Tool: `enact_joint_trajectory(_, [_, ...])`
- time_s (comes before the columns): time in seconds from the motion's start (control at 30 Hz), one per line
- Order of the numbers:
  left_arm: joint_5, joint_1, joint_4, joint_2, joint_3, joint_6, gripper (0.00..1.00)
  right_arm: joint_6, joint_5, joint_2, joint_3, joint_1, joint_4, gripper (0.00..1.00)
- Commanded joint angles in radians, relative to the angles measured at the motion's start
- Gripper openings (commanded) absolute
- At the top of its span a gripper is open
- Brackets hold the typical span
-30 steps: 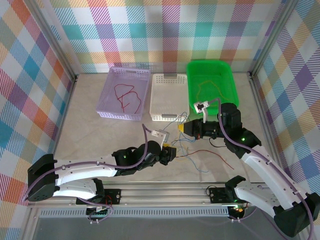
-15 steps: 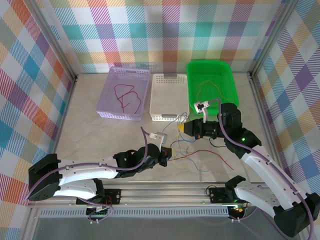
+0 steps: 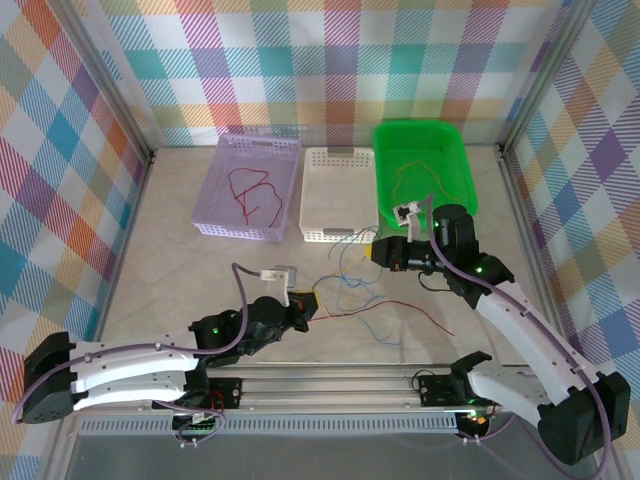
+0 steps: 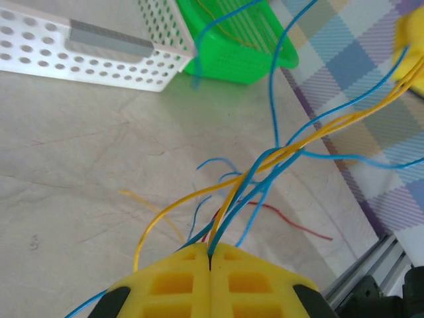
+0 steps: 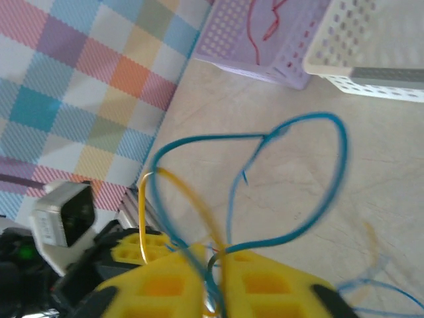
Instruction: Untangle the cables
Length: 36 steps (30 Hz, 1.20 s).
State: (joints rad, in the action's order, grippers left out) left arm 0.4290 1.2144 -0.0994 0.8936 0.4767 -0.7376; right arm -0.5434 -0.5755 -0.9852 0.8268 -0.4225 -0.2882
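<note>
Left tool point(image 4: 211, 255) stretched low, clamped on the cables point(image 4: 265, 169); right tool point(image 5: 215, 262) raised, grip unclear

Three walls of pastel plaid cloth close in the scene: a far wall point(image 3: 330, 60), a left wall point(image 3: 50, 200) and a right wall point(image 3: 600, 200), checked in orange, teal, purple, yellow and white. Slanting aluminium struts point(image 3: 105, 75) mark the corners where the walls meet. The counter point(image 3: 170, 260) is pale beige stone with faint marbled veins. A grooved aluminium rail point(image 3: 330, 385) runs along its near edge. The light is soft and even, leaving only faint shadows.
</note>
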Motion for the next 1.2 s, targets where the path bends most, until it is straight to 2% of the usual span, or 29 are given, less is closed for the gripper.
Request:
enact_joint_trajectory(0.0, [0.083,0.003,0.06,-0.077,-0.03,-0.051,0.0,-0.001,0.008,-0.003,-0.017,0.033,-0.008,0.24])
enact_joint_trajectory(0.23, [0.131,0.004,0.096,-0.179,-0.075,-0.103,0.0,-0.007,-0.044,0.062,-0.071,0.039,0.073,0.56])
enact_joint_trajectory(0.4, [0.117,0.003,0.089,-0.153,-0.054,-0.11,0.0,-0.047,-0.108,0.15,-0.143,0.032,0.206,0.61])
enact_joint_trajectory(0.47, [0.109,0.004,0.081,-0.136,-0.039,-0.111,0.0,-0.068,-0.146,0.143,-0.175,0.014,0.268,0.61])
enact_joint_trajectory(0.57, [0.091,0.003,0.06,-0.104,-0.013,-0.103,0.0,-0.076,-0.136,0.098,-0.205,-0.064,0.332,0.55])
enact_joint_trajectory(0.63, [0.077,0.003,0.049,-0.082,0.003,-0.097,0.0,-0.065,-0.089,0.071,-0.217,-0.136,0.363,0.5])
enact_joint_trajectory(0.73, [0.062,0.004,0.03,-0.059,0.017,-0.098,0.0,-0.069,-0.047,0.031,-0.228,-0.206,0.424,0.48])
enact_joint_trajectory(1.0, [0.052,0.003,-0.003,-0.055,0.022,-0.111,0.0,-0.064,0.017,-0.063,-0.253,-0.323,0.501,0.46])
enact_joint_trajectory(1.17, [0.039,0.004,-0.021,-0.047,0.027,-0.115,0.0,-0.07,0.056,-0.133,-0.273,-0.357,0.544,0.45])
